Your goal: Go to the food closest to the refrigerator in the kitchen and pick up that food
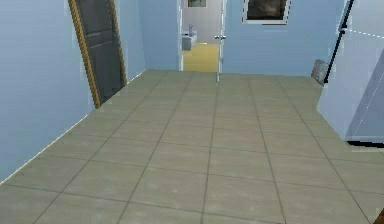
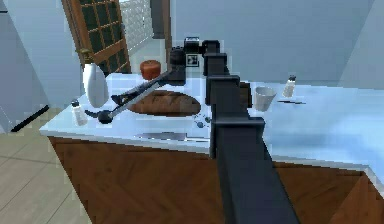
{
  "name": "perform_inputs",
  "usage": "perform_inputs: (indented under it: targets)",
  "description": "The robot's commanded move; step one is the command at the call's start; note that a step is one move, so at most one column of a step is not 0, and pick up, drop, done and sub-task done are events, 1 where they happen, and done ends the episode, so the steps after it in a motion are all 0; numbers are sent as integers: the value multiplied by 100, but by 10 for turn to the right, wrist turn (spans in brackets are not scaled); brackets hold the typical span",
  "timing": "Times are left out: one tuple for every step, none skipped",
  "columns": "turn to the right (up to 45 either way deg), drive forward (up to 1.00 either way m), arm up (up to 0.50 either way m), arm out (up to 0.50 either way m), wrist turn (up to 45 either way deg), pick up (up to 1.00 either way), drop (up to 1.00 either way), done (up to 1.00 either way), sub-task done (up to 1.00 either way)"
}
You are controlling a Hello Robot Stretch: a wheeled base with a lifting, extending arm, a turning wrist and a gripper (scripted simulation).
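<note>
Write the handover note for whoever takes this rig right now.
Gripper: the arm reaches out across the counter top, and the gripper is at a red-brown round thing on the counter. I cannot tell whether it holds anything.
Things: the round thing, probably the food, sits on the counter's far side. What looks like the refrigerator stands at the arm side view's left edge.
Done: the robot is at the counter with the arm out to the food.
Left: get a sure hold and lift the food clear of the counter.
</note>
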Motion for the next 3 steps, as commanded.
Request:
perform_inputs:
  targets:
    - [0,0,0,0,450,0,0,0,0]
    - [0,0,0,0,420,0,0,0,0]
    - [0,0,-12,0,0,0,0,0,0]
